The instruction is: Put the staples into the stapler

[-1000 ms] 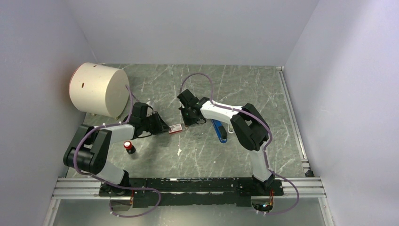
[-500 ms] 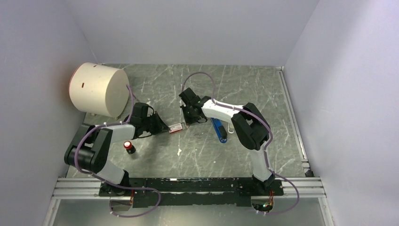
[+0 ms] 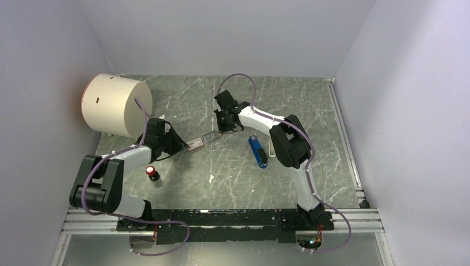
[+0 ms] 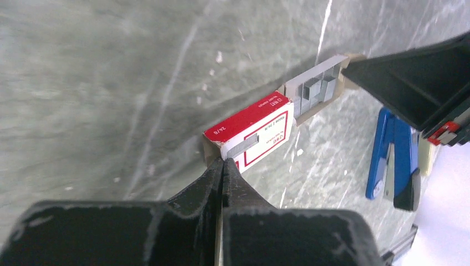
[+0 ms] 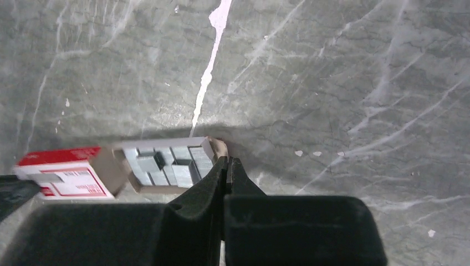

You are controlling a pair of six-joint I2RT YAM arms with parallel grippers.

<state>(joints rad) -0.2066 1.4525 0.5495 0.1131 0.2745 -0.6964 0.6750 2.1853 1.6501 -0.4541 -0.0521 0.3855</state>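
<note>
I see the blue stapler point(image 3: 258, 152) lying flat, black end toward me, right of the staple box and apart from it. The box is slid open: red sleeve point(image 4: 252, 133), inner tray point(image 5: 215, 148) pulled out, grey staples point(image 4: 313, 88) exposed.

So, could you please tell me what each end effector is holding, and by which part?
Left end effector: the staple box's red sleeve, pinched at its end flap. Right end effector: the inner tray, pinched at its end wall.
</note>
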